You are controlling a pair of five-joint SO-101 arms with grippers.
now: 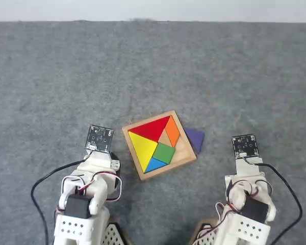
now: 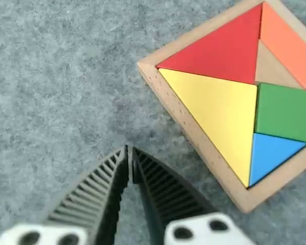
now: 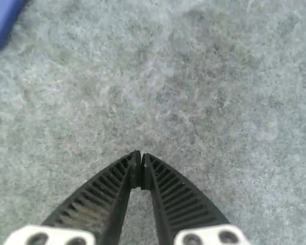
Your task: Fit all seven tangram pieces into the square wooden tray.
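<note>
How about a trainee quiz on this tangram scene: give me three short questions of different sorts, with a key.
1. True or false: the purple piece lies on the mat outside the wooden tray.
2. The left gripper holds: A) nothing B) a yellow triangle C) a blue triangle.
3. What colour is the square piece in the tray?
Key: 1 true; 2 A; 3 green.

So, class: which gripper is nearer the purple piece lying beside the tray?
Right. The right gripper sits on the same side of the tray as the purple piece, only mat between them; the left gripper is across the tray from it.
</note>
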